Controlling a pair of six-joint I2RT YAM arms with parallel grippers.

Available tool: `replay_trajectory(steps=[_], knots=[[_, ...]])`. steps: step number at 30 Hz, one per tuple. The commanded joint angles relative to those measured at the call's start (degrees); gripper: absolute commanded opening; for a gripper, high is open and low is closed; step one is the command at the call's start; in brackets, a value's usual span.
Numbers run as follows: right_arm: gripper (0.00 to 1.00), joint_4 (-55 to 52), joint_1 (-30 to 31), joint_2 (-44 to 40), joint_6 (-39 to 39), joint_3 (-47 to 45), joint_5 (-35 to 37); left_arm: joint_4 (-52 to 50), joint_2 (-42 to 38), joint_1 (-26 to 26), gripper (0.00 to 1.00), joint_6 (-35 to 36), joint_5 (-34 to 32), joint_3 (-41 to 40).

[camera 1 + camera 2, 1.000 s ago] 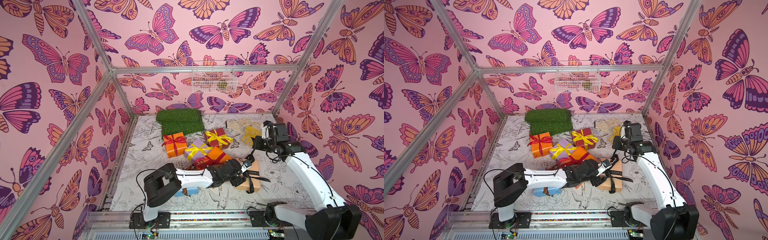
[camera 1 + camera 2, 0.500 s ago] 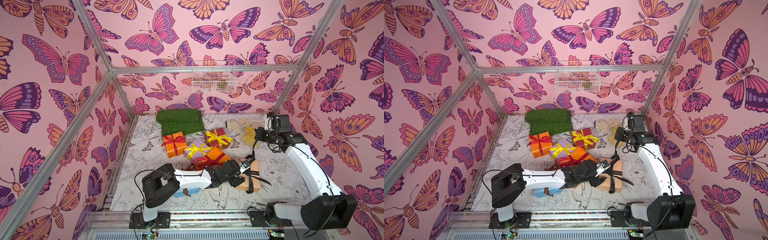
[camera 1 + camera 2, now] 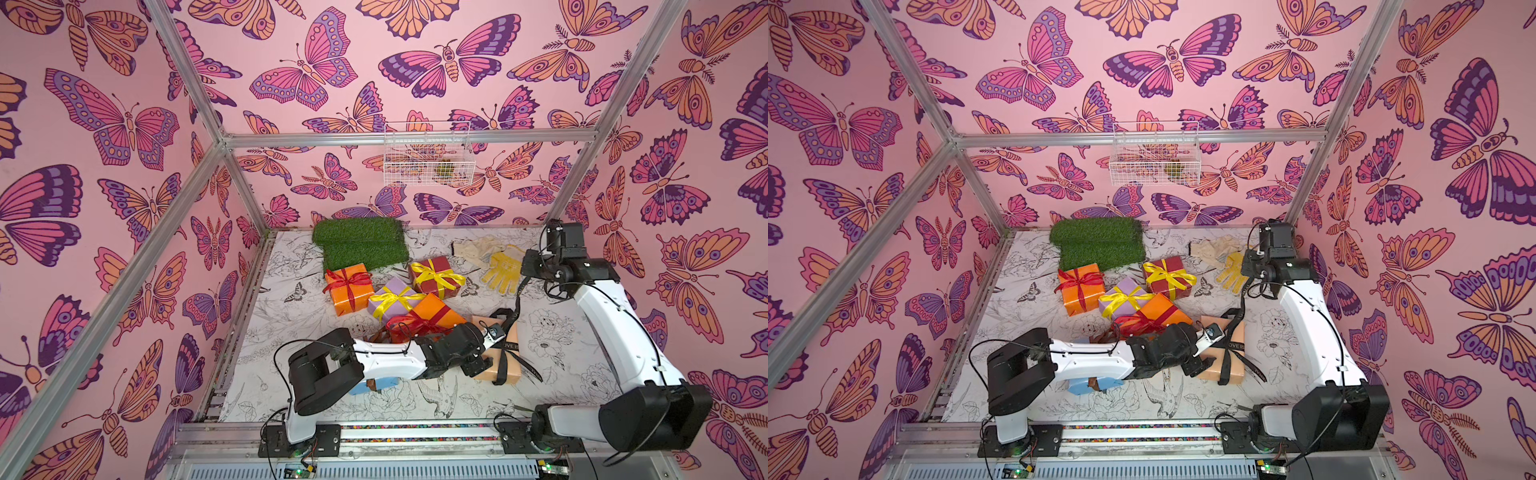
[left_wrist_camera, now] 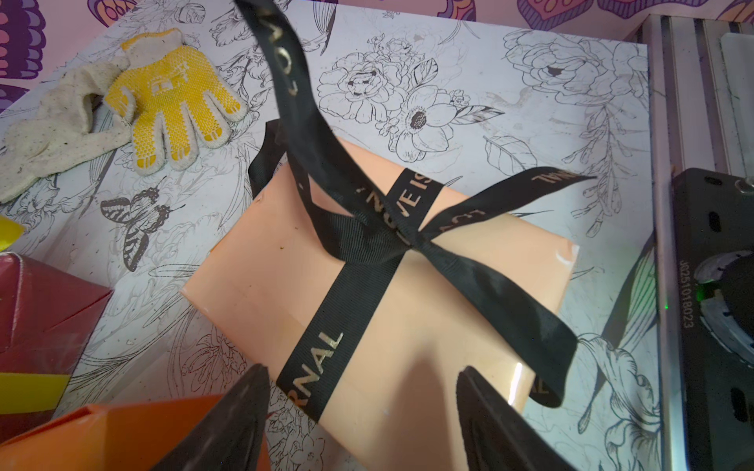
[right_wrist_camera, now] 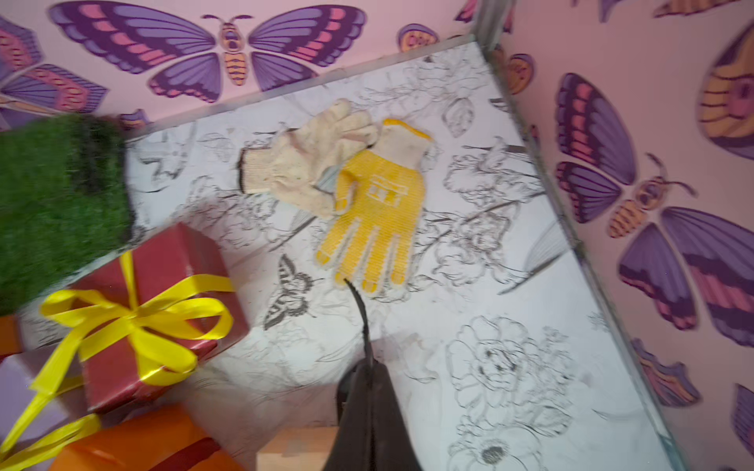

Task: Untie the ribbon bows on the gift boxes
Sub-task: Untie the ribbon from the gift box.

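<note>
Status: on box one of six, and I can't see any finished.

- The peach glossy-paper gift box (image 3: 500,365) sits near the front right of the flower-print counter (image 3: 291,332). Its black satin ribbon with pale lettering (image 4: 367,240) looks partly undone at best. One tail runs taut from the centre knot up to the right gripper (image 5: 367,391), whose fingers are pinched shut on it. The knot is intact, with one wide loop and one loose tail hanging off the box.
- The left gripper (image 4: 362,369) has its fingers apart over the near end of the peach box. It looks like a hold-down, but I can't confirm contact.
- Four bows are tied:
  - the red satin bow (image 3: 351,282) on the far orange paper box (image 3: 338,301), next to the green turf mat (image 3: 361,245)
  - the yellow satin bow (image 3: 390,297) on the lilac paper box (image 3: 399,284)
  - the second yellow bow (image 5: 134,322) on the dark red paper box (image 5: 175,261)
  - the second red bow (image 3: 409,326) on the near orange paper box (image 3: 430,303), close beside the peach one
- The pale blue paper box (image 3: 1081,384) is mostly hidden under the left arm, so I can't tell the state of its ribbon.

My read is that the black knot has to release first. After that there are four tied bows to do, plus the hidden one to check.
</note>
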Motion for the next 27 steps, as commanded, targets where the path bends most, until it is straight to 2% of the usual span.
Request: replay_trajectory(steps=[1,4,9,10,13,14,16,19,21,24,27], knots=[[0.0,-4.46,-1.16,-3.52,-0.65,-1.92,11.18,-3.89,2.91,0.22,0.74,-1.26,-0.44,-0.75],[0.05,-6.43,-1.15,-4.95,0.3,-3.77,12.95,-3.89,3.22,0.22,0.74,-1.32,-0.37,-0.51],[0.06,-7.73,-1.15,-6.52,0.96,-5.49,12.57,-3.93,3.38,0.22,0.74,-1.4,-0.5,-0.34],[0.1,-8.01,-1.14,-6.69,1.09,-5.51,12.12,-3.91,3.4,0.22,0.74,-1.38,-0.6,-0.34],[0.38,-9.05,-1.17,-7.12,1.69,-5.84,9.28,-3.98,3.31,0.22,0.74,-1.18,-1.08,-0.34],[0.43,-9.64,-1.17,-7.39,1.64,-6.09,7.39,-3.98,3.23,0.22,0.74,-1.04,-1.21,-0.34],[0.48,-10.71,-1.17,-8.04,2.08,-6.69,3.34,-3.98,3.07,0.22,0.74,-0.85,-1.56,-0.34],[0.49,-11.63,-0.84,-9.63,3.01,-7.96,-6.31,-3.98,2.81,0.22,0.74,-0.65,-1.9,-0.34],[0.45,-11.46,0.32,-11.14,3.3,-9.23,-12.12,-3.98,2.7,0.22,0.74,-0.53,-2.14,-0.42],[0.37,-11.83,3.08,-12.52,3.95,-11.59,-15.36,-3.98,2.61,0.22,0.74,-0.46,-2.26,-0.51],[0.34,-12.37,5.0,-12.31,4.48,-15.69,-17.97,-3.98,2.61,0.22,0.74,-0.43,-2.54,-0.51]])
